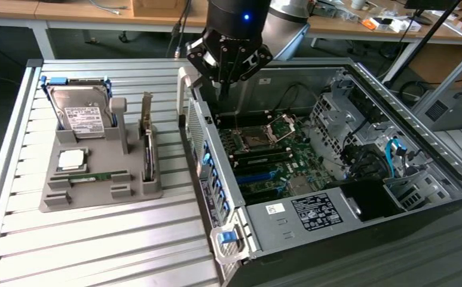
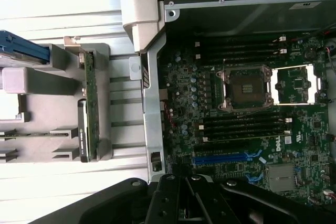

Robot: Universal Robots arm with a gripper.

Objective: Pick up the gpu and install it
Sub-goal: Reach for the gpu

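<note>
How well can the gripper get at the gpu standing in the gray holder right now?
Probably yes. The gpu stands on edge in the gray holder, its top edge bare, nothing above it. The gripper hangs shut over the computer case wall beside the holder; it would have to open first.

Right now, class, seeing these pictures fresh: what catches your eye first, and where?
The open computer case, green motherboard bared, at the exterior view's right. The black arm hangs over its far edge, jaws shut. The gpu stands on edge in the grey holder at that view's left.
</note>
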